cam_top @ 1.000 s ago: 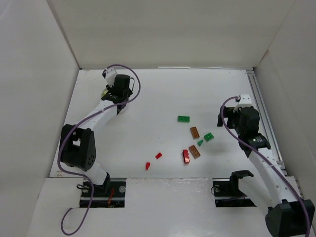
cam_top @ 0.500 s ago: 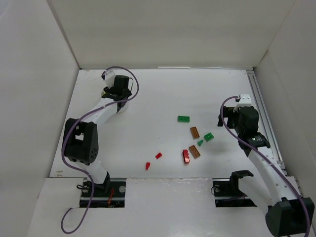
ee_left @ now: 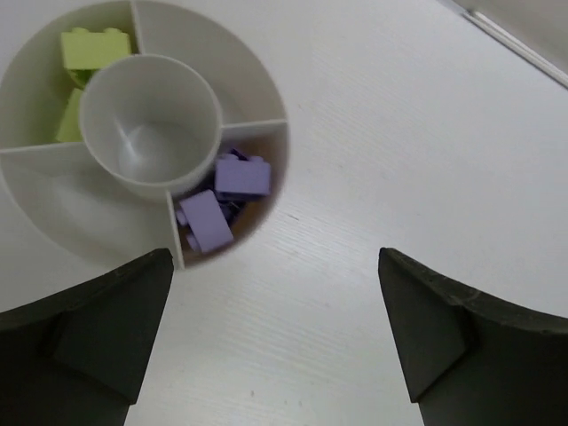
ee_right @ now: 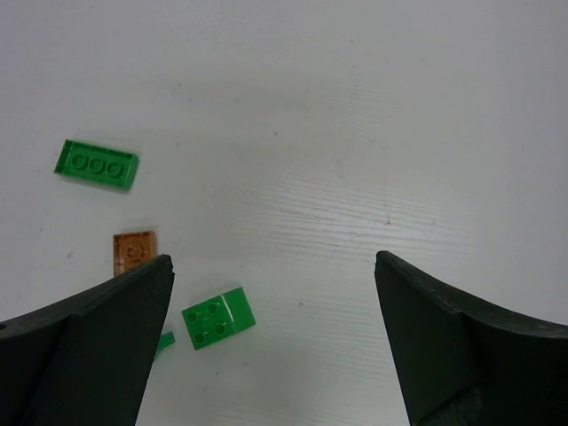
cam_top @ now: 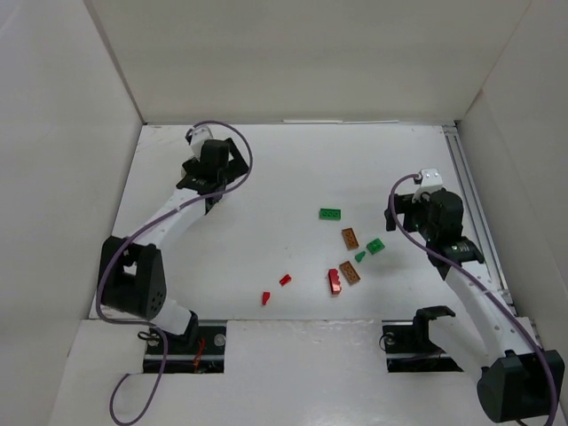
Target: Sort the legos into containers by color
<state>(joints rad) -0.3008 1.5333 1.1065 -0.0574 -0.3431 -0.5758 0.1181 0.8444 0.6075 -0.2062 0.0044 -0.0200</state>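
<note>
Well, from the top camera I see the left arm [cam_top: 169,217] stretched toward the far left corner of the counter [cam_top: 266,177], and the right arm [cam_top: 466,275] reaching along the right edge. The loose legos lie between the middle and the right edge. They are a green plate [cam_top: 330,214], a far brown brick [cam_top: 350,237], a green square piece [cam_top: 375,246] with a tiny green piece [cam_top: 360,256] near it, and a near brown brick [cam_top: 350,272] just beside a red brick [cam_top: 334,281]. Two small red pieces [cam_top: 285,279] lie apart, more to the left and toward the front edge.

On the left wrist camera, the left gripper [ee_left: 275,337] has its fingers [ee_left: 106,328] spread wide with nothing between them. The white divided cup [ee_left: 266,98] stands just ahead, a little to the left. One outer compartment holds yellow-green bricks [ee_left: 89,46], another holds purple bricks [ee_left: 241,176].

On the right wrist camera, the right gripper [ee_right: 275,346] is also spread and holds nothing. The green plate, the far brown brick and the green square piece lie to its left, the square piece nearest its left finger.
</note>
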